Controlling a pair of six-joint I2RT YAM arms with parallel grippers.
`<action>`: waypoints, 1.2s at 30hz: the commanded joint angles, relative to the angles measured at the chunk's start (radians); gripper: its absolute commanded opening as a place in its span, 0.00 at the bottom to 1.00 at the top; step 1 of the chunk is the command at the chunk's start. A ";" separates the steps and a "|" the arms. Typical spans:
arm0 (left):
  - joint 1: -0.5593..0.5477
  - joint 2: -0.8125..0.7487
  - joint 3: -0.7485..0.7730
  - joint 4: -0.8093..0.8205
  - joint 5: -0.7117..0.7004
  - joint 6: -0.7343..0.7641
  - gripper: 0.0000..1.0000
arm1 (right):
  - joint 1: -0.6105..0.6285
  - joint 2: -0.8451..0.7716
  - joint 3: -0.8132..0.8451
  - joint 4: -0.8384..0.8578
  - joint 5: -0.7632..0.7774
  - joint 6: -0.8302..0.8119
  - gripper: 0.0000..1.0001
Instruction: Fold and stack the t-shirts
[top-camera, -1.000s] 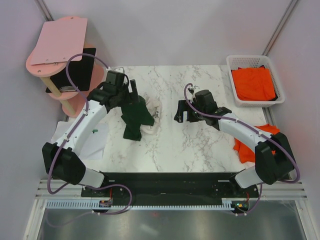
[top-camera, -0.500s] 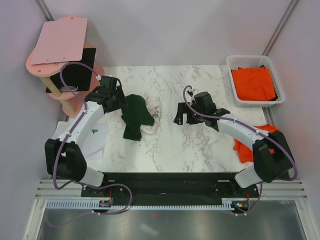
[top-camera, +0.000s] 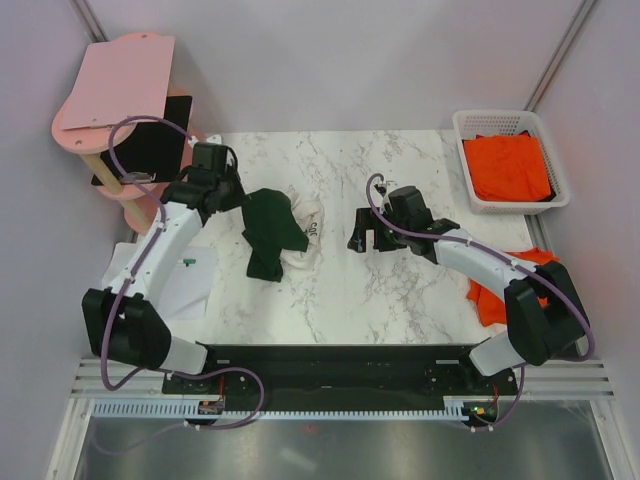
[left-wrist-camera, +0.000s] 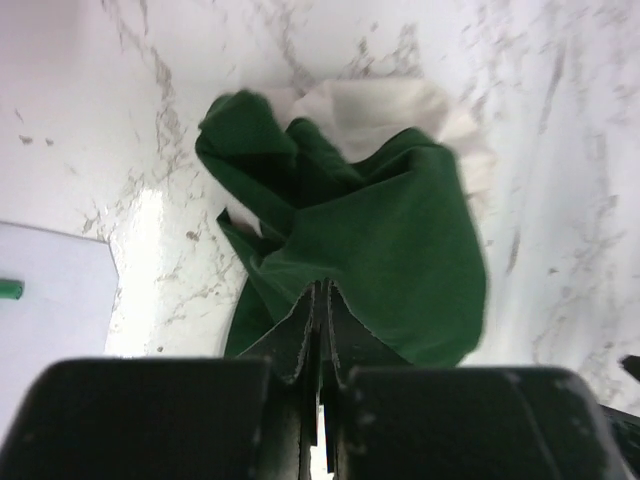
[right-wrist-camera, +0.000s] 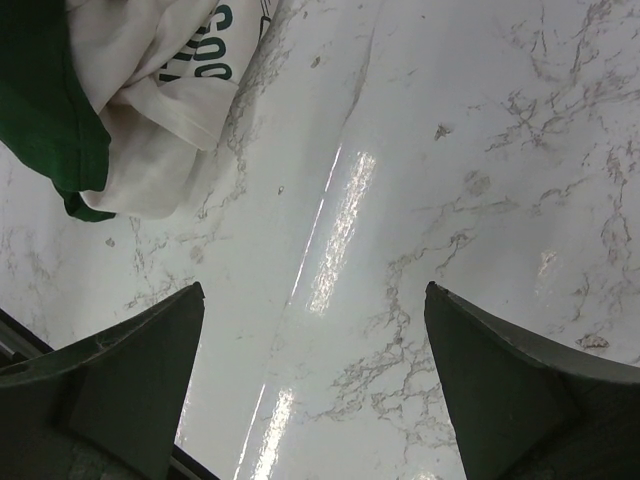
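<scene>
The cream-white t-shirt with dark green sleeves (top-camera: 275, 230) lies crumpled at the table's middle left, green cloth uppermost. It also fills the left wrist view (left-wrist-camera: 380, 240) and shows at the upper left of the right wrist view (right-wrist-camera: 150, 110). My left gripper (top-camera: 240, 193) is shut at the shirt's left edge; its fingers (left-wrist-camera: 322, 290) meet with no cloth visible between them. My right gripper (top-camera: 362, 237) stands open to the right of that shirt, over bare marble (right-wrist-camera: 312, 290). One orange t-shirt (top-camera: 508, 165) lies in the basket. Another orange t-shirt (top-camera: 485, 300) lies at the right edge, partly under the right arm.
A white plastic basket (top-camera: 463, 150) stands at the back right. White paper sheets (top-camera: 185, 285) with a small green item (top-camera: 190, 262) lie at the front left, also in the left wrist view (left-wrist-camera: 50, 300). A pink stand (top-camera: 115, 85) rises at the back left.
My left gripper drew back leftward from above the shirt and closed. The shirt stayed where it lay. The right arm barely moved.
</scene>
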 joint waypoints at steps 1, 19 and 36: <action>-0.001 -0.078 0.166 0.000 0.028 0.057 0.02 | -0.001 -0.008 -0.012 0.038 -0.011 0.015 0.98; -0.001 0.051 0.124 -0.062 -0.032 0.047 0.80 | -0.001 -0.028 -0.034 0.032 -0.009 0.012 0.98; -0.001 0.116 0.010 0.081 0.032 0.027 0.68 | -0.001 -0.031 -0.058 0.036 -0.012 0.013 0.98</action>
